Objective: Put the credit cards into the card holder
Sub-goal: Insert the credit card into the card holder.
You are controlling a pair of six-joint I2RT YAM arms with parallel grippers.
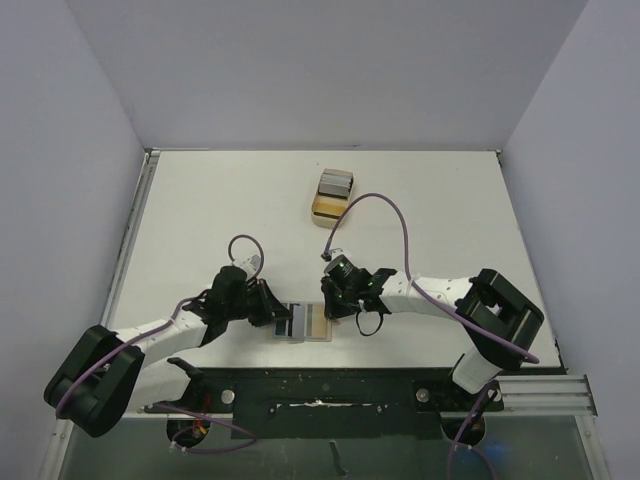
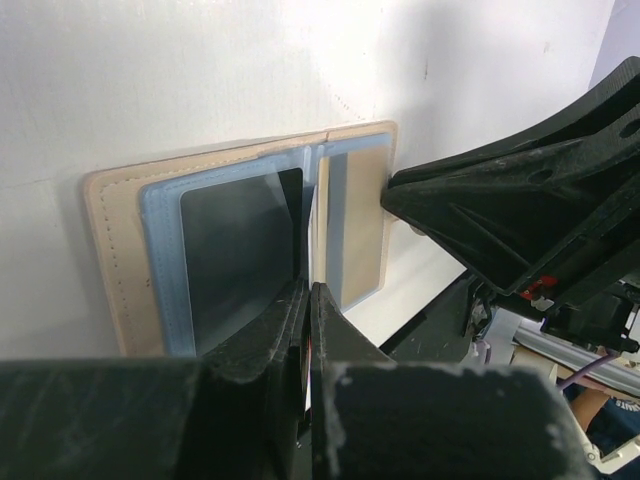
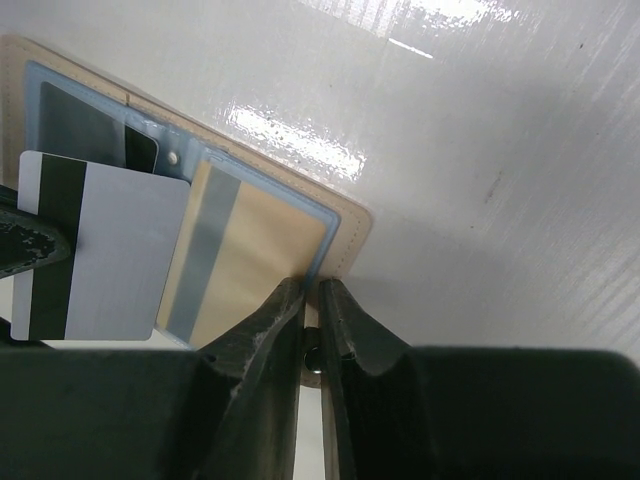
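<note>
Card holder [image 1: 305, 323] lies open flat on the worktop [image 1: 430, 220], near edge, centre, between the two arms. Inside: blue-edged clear pockets, dark panel on the left half, tan on the right.

Left fingers [image 2: 270, 340] are nearly closed on a grey-white card [image 3: 110, 250] with a dark stripe. The card shows edge-on in the left wrist view, over the holder's middle fold and left half. Can't tell if it's touching a pocket.

Right fingers [image 3: 265, 330] are almost together at the holder's right edge. The rim runs into the slit between them, so they're pinching it. A small round dark thing sits in that gap, too blurred to name.

Tan tray [image 1: 322, 208] is far centre, well apart from the holder, with grey items on it.
</note>
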